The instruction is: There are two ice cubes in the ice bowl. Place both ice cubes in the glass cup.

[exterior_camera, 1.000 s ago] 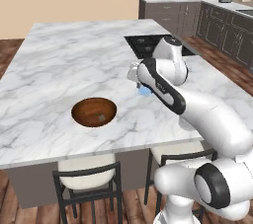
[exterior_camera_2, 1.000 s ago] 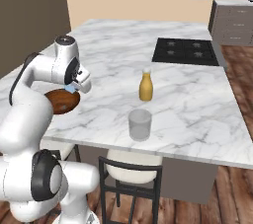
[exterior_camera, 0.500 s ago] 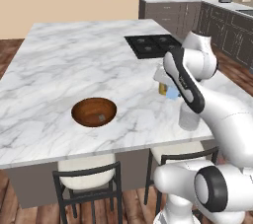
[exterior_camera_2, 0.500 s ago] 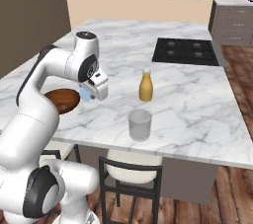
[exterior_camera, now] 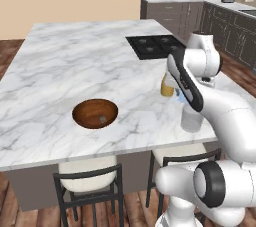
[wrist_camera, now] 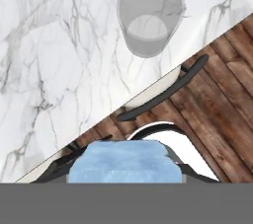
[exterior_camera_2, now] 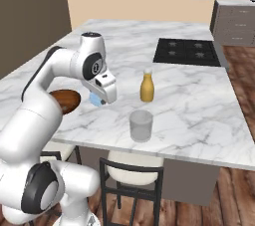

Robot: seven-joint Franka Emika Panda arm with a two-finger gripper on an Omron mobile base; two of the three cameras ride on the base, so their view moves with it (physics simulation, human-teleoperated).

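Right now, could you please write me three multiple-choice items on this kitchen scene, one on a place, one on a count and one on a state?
1. Where does the orange-yellow bottle stand?
A. Inside the ice bowl
B. On the marble counter beyond the glass cup
C. On the stovetop

2. How many ice cubes lie in the ice bowl?
A. One
B. Two
C. Three

3. What is the state of the pincer?
A. Open, holding nothing
B. Shut on the bottle
C. Shut on an ice cube

Answers:
1. B: the bottle stands on the counter past the glass cup.
2. A: a single pale block shows in the ice bowl.
3. C: the pincer grips a blue ice cube between its tips.
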